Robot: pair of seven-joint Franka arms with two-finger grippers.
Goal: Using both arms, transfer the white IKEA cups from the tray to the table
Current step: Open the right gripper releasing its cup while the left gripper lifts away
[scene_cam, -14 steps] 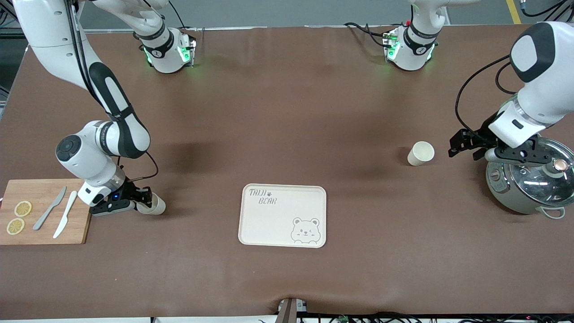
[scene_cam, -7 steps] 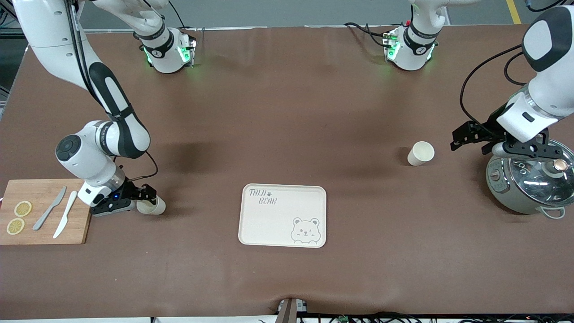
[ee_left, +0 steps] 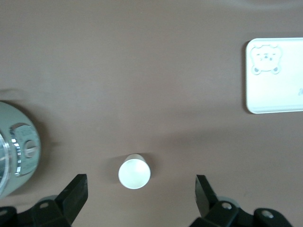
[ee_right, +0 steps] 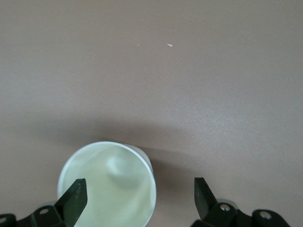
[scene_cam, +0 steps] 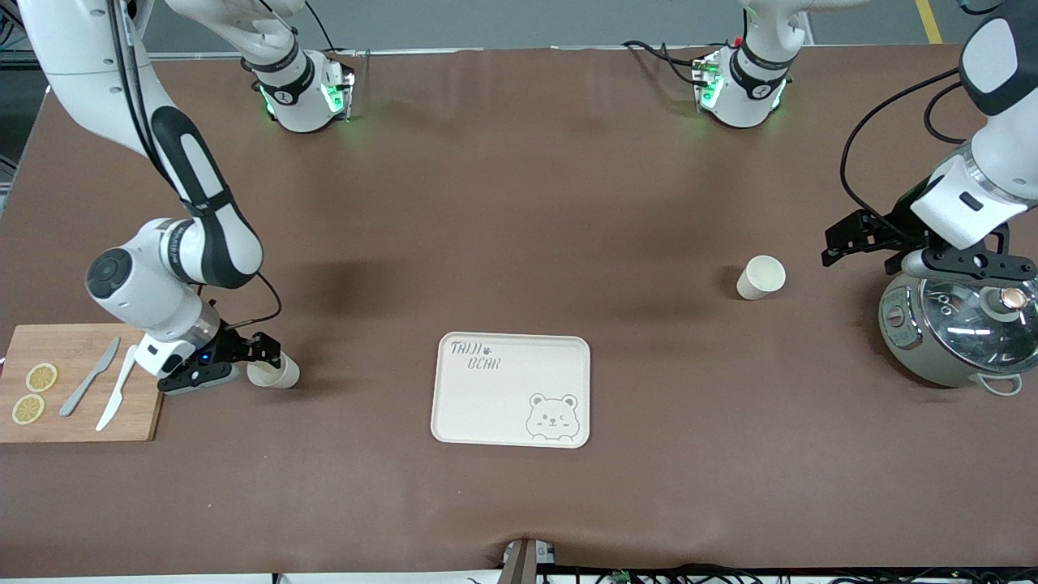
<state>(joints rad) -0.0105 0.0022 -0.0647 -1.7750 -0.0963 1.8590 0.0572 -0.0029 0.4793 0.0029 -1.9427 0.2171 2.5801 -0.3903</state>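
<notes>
Two white IKEA cups stand upright on the brown table. One cup stands toward the left arm's end, beside the pot. My left gripper hangs open above the table between that cup and the pot, clear of the cup, holding nothing. The other cup stands toward the right arm's end, beside the cutting board. My right gripper is low at this cup and open. The cup sits close to one finger, with a wide gap to the other.
A cream bear-print tray lies mid-table, nearer the front camera than both cups. A wooden cutting board carries two lemon slices and two knives. A grey pot with a glass lid stands under the left wrist.
Both grippers opened wider. The left gripper rose and drew away from its cup, over the pot's edge. The right gripper let go of its cup and rose slightly.
</notes>
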